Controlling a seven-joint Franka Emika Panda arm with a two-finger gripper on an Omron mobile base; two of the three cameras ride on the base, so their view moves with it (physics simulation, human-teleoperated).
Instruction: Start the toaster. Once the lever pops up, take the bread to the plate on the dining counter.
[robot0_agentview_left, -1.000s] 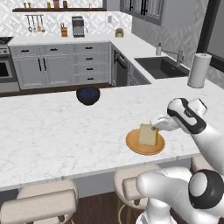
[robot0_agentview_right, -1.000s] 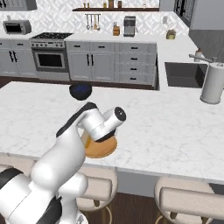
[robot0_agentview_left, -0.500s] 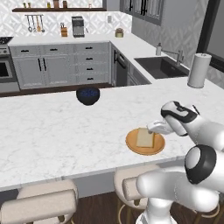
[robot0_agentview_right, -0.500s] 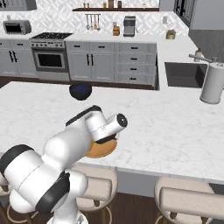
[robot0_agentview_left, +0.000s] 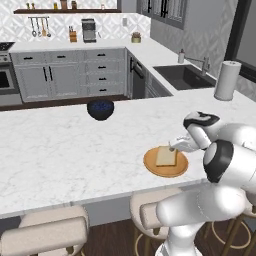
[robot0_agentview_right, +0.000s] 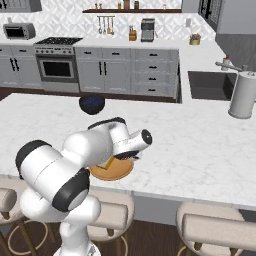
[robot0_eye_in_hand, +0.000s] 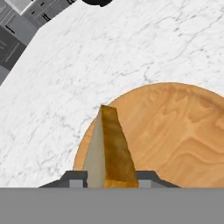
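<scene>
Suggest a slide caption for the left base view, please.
Pincer at the bread lying on the plate on the dining counter.

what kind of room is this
A home kitchen, rendered rather than real: a stove with grey cabinets, a sink in the worktop, and a marble dining counter with cushioned stools.

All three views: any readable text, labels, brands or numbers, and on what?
None readable.
bread, plate, dining counter, bowl, paper towel roll: no markings.
microwave, oven, coffee machine: any print too small to read.
</scene>
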